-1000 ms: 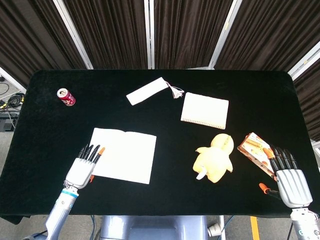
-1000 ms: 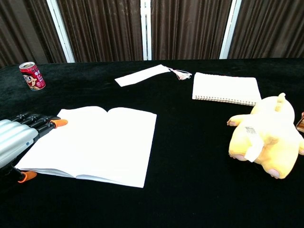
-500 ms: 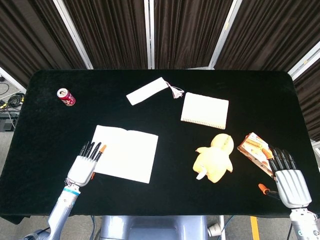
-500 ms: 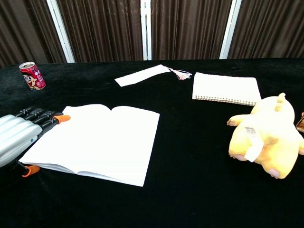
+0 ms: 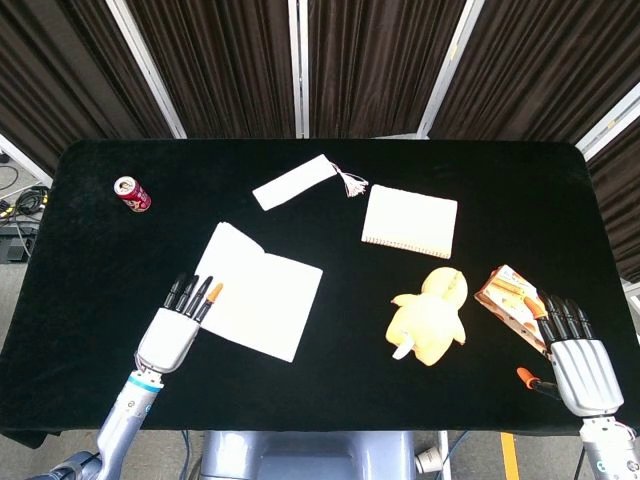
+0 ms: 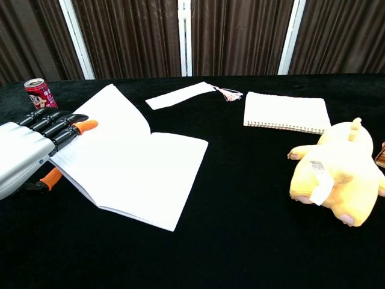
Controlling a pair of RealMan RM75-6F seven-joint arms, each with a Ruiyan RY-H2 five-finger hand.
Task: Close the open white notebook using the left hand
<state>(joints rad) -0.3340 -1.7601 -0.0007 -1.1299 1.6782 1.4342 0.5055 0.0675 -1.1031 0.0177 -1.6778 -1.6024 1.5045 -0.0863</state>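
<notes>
The open white notebook [image 5: 262, 293] [image 6: 141, 171] lies left of the table's middle. Its left half is raised off the cloth and tilts toward the spine, while the right half lies flat. My left hand [image 5: 178, 326] [image 6: 33, 150] is against the raised left half, fingers straight and spread, palm sideways, lifting it. It grips that half between thumb and fingers. My right hand [image 5: 575, 358] hovers open near the table's front right edge, far from the notebook; the chest view does not show it.
A red can [image 5: 132, 193] [image 6: 40, 96] stands at the far left. A white bookmark with a tassel [image 5: 297, 181] and a spiral notepad [image 5: 410, 221] lie behind. A yellow plush duck [image 5: 431, 316] [image 6: 337, 171] and a snack packet [image 5: 509, 297] lie on the right.
My left hand has moved right and up, lifting the notebook's left half from flat to steeply tilted. The notebook has shifted slightly right. The right hand has barely moved.
</notes>
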